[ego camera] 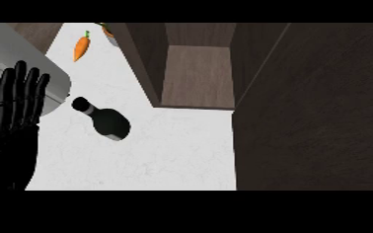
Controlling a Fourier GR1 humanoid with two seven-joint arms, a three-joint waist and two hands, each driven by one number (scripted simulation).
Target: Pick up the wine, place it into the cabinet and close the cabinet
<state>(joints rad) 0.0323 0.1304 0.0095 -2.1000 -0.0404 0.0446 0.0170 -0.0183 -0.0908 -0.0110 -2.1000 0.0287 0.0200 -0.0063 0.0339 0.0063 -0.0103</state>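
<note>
**Head view: wine bottle standing on the worktop, cabinet open, one hand resting at the left edge**

Head view is looking steeply down at a white worktop [167,153]. A dark wine bottle [105,120] is standing on it, left of centre, its narrow neck pointing toward the upper left. Nothing is touching the bottle. The left hand [19,108] is showing at the view's left edge, near the bottle but apart from it, its fingers [29,86] straight, slightly spread and holding nothing. The right hand is not showing. A dark wooden cabinet [197,74] is sitting beyond the bottle, its lighter inside showing, with its open door [306,108] filling the right side. An orange carrot [81,48] is lying on the worktop toward the far left, well apart from the bottle.
</note>
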